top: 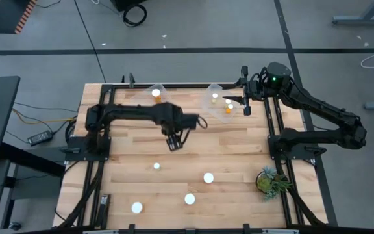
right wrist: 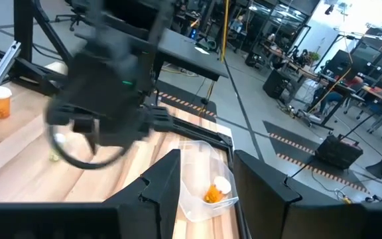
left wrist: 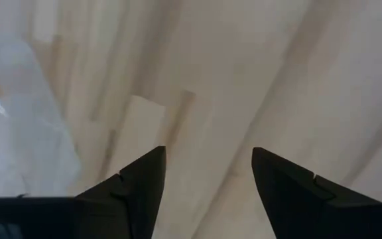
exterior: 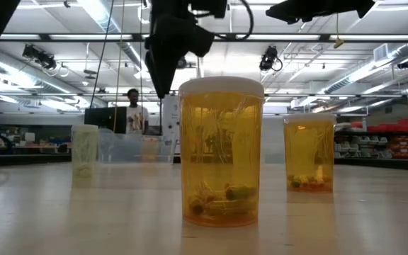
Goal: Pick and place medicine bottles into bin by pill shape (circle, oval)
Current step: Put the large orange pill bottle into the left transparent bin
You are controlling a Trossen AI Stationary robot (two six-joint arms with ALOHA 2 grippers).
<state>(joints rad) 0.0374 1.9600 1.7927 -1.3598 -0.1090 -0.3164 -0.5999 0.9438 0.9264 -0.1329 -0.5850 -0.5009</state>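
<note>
The left tool (top: 173, 145) hangs open and empty over the worktop's (top: 239, 149) middle; the right tool (top: 246, 106), open and empty, waits at two o'clock by a bin (top: 221, 104).

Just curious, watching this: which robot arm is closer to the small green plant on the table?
The right. Its gripper hangs by the far bins, on the plant's side; the left gripper hovers mid-table, farther off.

a small green plant (top: 272, 181) sits at the near right corner of the wooden surface (top: 226, 153). beyond the surface, a person (exterior: 134, 112) stands in the room; cables (top: 134, 13) lie on the floor.
</note>
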